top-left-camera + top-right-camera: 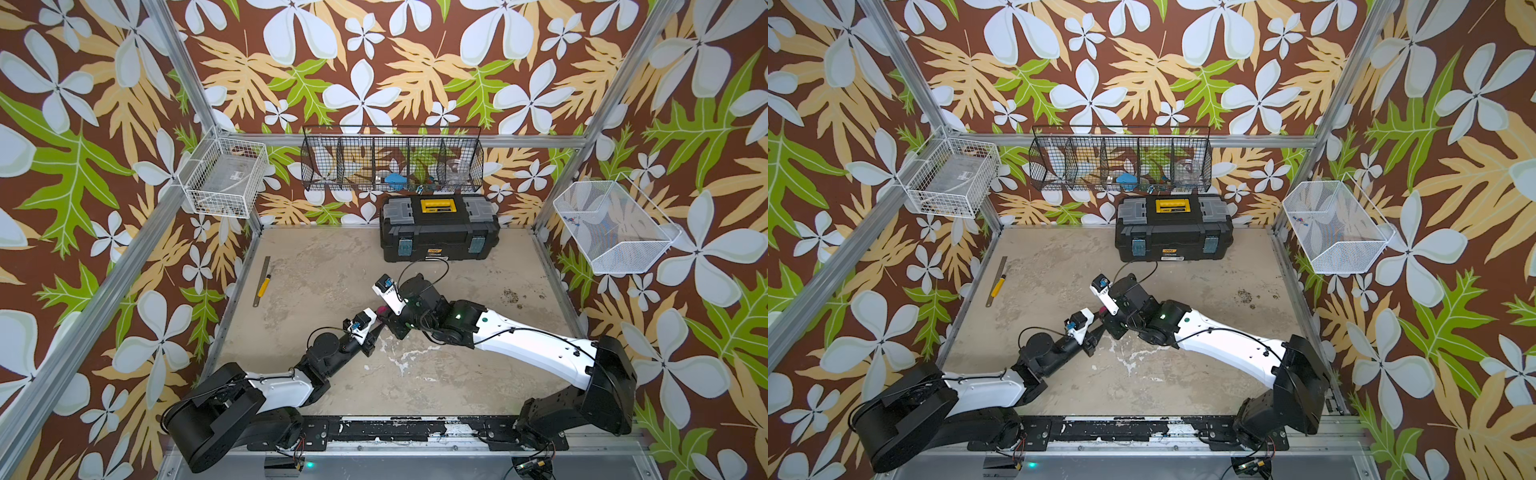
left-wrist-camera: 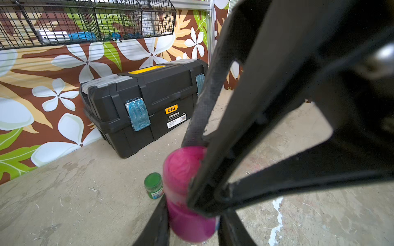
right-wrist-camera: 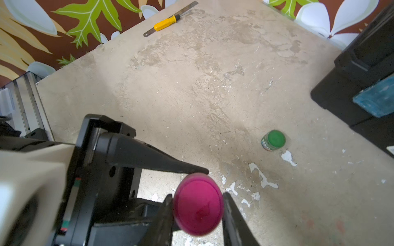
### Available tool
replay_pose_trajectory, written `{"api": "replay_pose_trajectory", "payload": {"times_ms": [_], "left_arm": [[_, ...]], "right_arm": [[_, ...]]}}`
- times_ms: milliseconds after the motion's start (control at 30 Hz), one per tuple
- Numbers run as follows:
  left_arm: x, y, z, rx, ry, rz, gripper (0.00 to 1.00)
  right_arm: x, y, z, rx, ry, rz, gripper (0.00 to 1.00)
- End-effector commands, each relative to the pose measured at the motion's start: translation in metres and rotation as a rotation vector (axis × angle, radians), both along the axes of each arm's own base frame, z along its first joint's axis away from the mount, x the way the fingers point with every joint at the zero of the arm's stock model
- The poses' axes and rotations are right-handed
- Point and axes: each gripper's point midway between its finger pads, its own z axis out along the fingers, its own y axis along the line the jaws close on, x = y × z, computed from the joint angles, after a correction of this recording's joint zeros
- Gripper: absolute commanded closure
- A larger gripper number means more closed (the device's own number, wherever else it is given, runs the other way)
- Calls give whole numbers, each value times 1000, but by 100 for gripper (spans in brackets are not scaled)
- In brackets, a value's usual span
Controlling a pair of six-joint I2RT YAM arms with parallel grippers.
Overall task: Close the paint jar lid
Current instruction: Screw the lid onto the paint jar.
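Our right gripper [image 3: 198, 209] clamps the pink lid [image 3: 197, 200] from above, and our left gripper [image 2: 191, 225] clenches the body of the paint jar [image 2: 187, 219] just beneath it. We see the jar upright over the middle of the table [image 1: 332, 266], a small green jar [image 3: 274, 139] near it and the black toolbox [image 1: 438, 228] well behind.

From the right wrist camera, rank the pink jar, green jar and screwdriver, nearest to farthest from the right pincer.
1. Pink jar: gripped in the right pincer.
2. Green jar: standing apart, towards the toolbox.
3. Screwdriver: far across the table.
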Motion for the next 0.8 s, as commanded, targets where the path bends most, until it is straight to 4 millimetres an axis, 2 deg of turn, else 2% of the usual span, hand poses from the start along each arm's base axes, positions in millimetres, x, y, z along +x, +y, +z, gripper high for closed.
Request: {"api": "replay_pose_trajectory", "payload": {"times_ms": [0, 300, 767], "left_arm": [[-4, -4, 20, -49, -58, -32, 96], [-3, -5, 19, -47, -55, -30, 96], [-3, -5, 18, -48, -52, -34, 96]], "right_arm": [[-4, -3, -13, 2, 127, -88, 82], [-4, -1, -23, -8, 258, -198, 79], [0, 2, -22, -2, 311, -268, 70]]}}
